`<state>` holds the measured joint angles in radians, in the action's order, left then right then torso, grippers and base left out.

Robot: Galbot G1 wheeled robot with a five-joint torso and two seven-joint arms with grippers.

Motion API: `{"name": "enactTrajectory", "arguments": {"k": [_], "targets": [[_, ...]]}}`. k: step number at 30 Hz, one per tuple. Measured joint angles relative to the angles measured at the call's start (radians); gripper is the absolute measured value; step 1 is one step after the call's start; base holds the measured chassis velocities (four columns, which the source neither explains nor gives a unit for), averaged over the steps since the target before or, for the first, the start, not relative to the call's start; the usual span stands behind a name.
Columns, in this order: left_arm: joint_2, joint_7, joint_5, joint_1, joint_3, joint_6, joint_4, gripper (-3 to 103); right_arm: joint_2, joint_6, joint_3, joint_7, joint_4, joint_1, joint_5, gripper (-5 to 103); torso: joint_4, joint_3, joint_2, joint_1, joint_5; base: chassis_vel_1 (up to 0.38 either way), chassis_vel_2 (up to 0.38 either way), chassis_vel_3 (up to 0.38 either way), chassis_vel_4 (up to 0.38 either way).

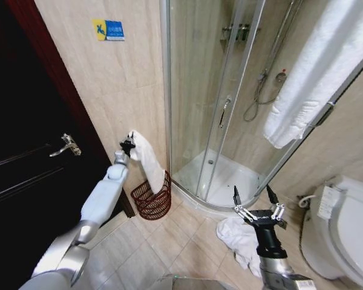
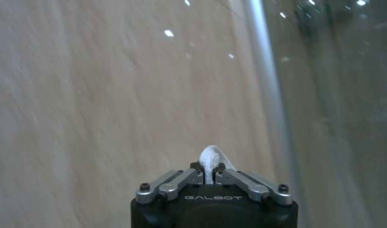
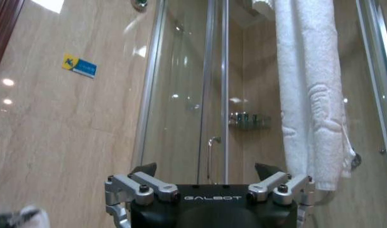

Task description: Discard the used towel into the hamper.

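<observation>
Hanging lengthwise from the left gripper point(image 1: 128, 144), a white towel point(image 1: 148, 160) was held pinched between closed fingers beside the tiled wall, its long axis running down and slightly rightward, its lower end at the rim of the reddish-brown wire hamper point(image 1: 152, 199). The hamper stood against the shower enclosure point(image 1: 218, 90). The right gripper point(image 1: 255, 199) was held with fingers spread above another crumpled white towel point(image 1: 239, 238) on the floor.

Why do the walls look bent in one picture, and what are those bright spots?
Head view: the wide lens bows the shower door and wall lines. Left wrist view: the tiled wall behind the left hand, shut on the towel, looks soft and smeared, with small glints. Right wrist view: lamp reflections dot the glossy wall tiles above the open right hand.
</observation>
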<state>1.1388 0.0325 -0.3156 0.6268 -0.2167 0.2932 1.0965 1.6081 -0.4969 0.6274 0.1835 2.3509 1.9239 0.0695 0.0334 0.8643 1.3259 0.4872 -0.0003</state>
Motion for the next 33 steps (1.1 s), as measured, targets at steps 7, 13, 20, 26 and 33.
{"name": "enactTrajectory", "arguments": {"k": [7, 13, 20, 26, 33], "targets": [[0.061, -0.089, 0.043, 0.038, 0.049, 0.065, -0.121, 4, 0.0, -0.005, 0.012, 0.0, -0.007, 0.001, 0.007, 100, -0.0001, 0.0, 0.0, 0.0, 0.0004, 0.0, 0.0, 0.0, 0.0], [0.094, -0.125, 0.077, 0.024, 0.076, 0.086, -0.208, 4, 0.0, -0.005, 0.017, -0.001, -0.007, 0.003, 0.01, 100, 0.0, 0.0, 0.0, 0.0, 0.0005, 0.0, 0.0, 0.0, 0.0], [0.137, -0.146, 0.151, -0.048, 0.146, 0.114, -0.398, 4, 0.0, -0.005, 0.023, -0.001, -0.009, 0.005, 0.01, 100, -0.0001, 0.0, 0.0, 0.0, 0.0006, 0.0, 0.0, 0.0, 0.0], [0.158, -0.125, 0.175, -0.09, 0.188, 0.057, -0.477, 4, 0.0, -0.01, 0.024, -0.002, -0.016, 0.006, 0.01, 100, 0.0, 0.0, 0.0, 0.0, 0.0005, 0.0, 0.0, 0.0, 0.0], [0.193, -0.061, 0.275, -0.152, 0.2, -0.024, -0.604, 4, 0.0, -0.012, 0.023, -0.003, -0.025, 0.005, 0.008, 100, 0.0, 0.0, 0.0, 0.0, 0.0003, 0.0, 0.0, 0.0, 0.0]]}}
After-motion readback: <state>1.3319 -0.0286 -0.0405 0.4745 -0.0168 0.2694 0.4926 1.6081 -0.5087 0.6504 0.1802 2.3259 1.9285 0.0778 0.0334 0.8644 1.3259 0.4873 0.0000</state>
